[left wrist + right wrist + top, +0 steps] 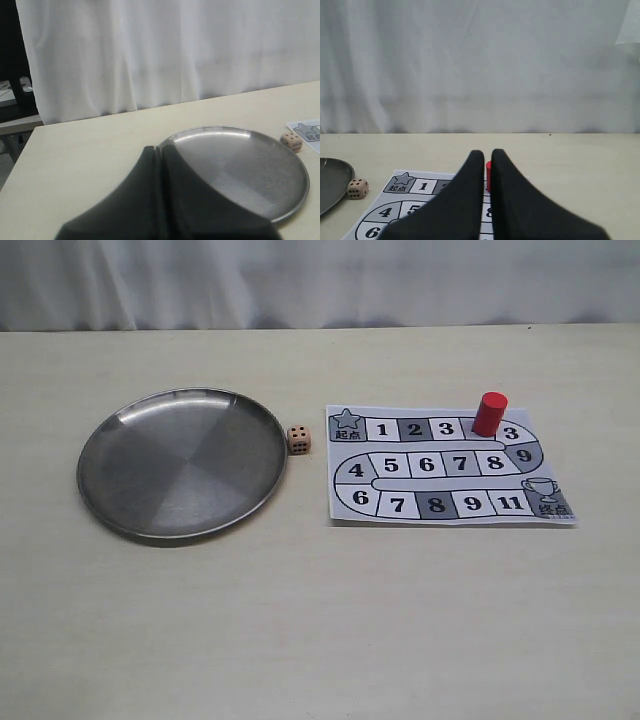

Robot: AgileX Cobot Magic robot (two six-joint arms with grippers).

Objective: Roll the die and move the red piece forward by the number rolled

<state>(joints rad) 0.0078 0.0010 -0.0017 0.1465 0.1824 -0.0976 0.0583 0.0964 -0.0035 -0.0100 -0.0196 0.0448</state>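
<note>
The die (298,440) lies on the table just right of the round metal plate (180,465), between it and the paper board (440,462). Upright on the board's top row stands the red piece (489,413), between the two squares marked 3. Neither gripper shows in the exterior view. My left gripper (160,148) is shut and empty, high above the table and short of the plate, with the die (291,142) far beyond. My right gripper (484,152) is shut but for a thin slit, and the red piece (488,175) shows through it, well beyond. The die (357,188) sits off to the side.
The numbered track on the board (405,200) runs from a star square to a trophy square (548,496). A white curtain (320,280) hangs behind the beige table's far edge. One corner of the board (310,131) shows in the left wrist view.
</note>
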